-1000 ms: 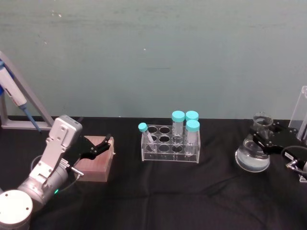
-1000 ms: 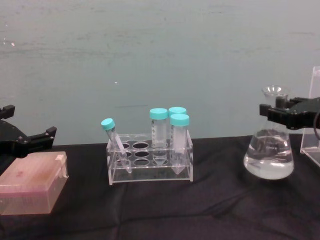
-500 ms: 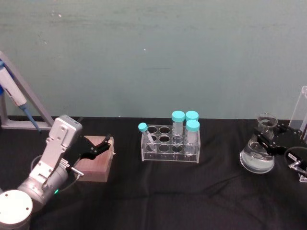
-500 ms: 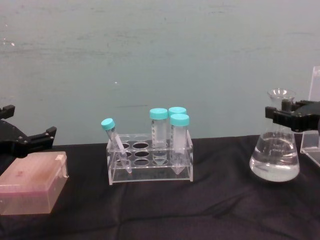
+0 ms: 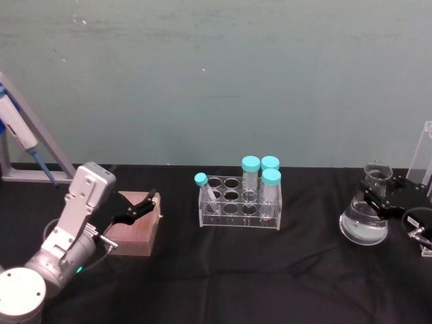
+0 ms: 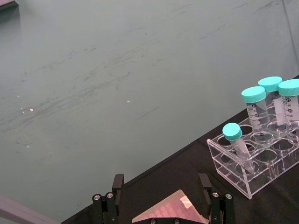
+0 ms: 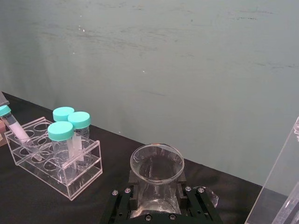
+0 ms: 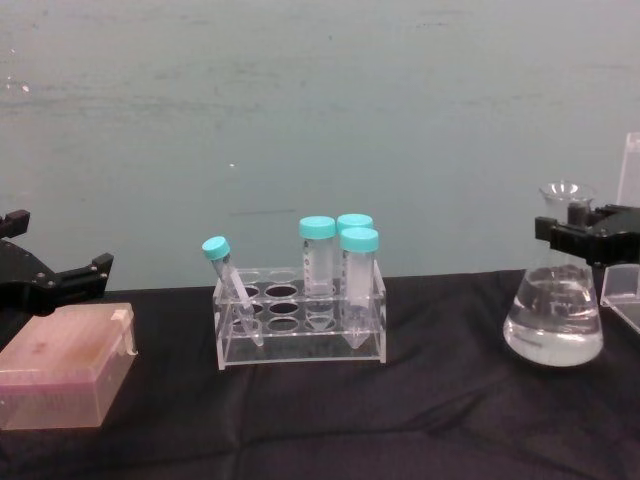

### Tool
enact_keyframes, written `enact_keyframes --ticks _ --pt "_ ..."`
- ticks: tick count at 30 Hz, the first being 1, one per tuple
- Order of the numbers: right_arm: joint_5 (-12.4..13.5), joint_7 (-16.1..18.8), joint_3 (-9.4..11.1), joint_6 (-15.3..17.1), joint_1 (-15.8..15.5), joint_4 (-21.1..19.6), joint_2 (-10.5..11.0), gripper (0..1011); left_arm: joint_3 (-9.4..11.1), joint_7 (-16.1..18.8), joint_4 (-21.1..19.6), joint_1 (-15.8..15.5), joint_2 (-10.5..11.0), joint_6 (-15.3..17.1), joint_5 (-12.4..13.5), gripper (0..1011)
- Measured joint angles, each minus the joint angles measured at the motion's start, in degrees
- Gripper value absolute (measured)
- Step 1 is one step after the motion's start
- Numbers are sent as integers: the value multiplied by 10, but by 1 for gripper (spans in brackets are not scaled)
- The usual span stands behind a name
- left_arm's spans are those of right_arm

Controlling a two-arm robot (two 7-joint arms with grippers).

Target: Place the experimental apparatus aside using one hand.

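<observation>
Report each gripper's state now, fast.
Left gripper: open, holding nothing, above the pink box.
Right gripper: shut on the conical flask, fingers at its neck.

A table draped in black cloth [image 5: 223,270] is carrying everything. Near its middle, a clear acrylic rack [image 5: 239,210] holding four tubes with teal caps is standing on the cloth. Toward the left edge, a pinkish-brown rectangular box [image 5: 135,226] is lying flat. Close to the right edge, a clear glass conical flask holding clear liquid [image 5: 365,219] is sitting, and just beyond it, at the very edge, a tall clear acrylic stand [image 5: 424,175] is rising.
</observation>
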Motion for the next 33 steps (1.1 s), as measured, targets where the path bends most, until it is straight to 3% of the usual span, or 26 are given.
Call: enact_keyframes --ticks 33 --pt "-9 -7 20 12 -8 1 -2 457 0 0 0 0 0 0 0 1000"
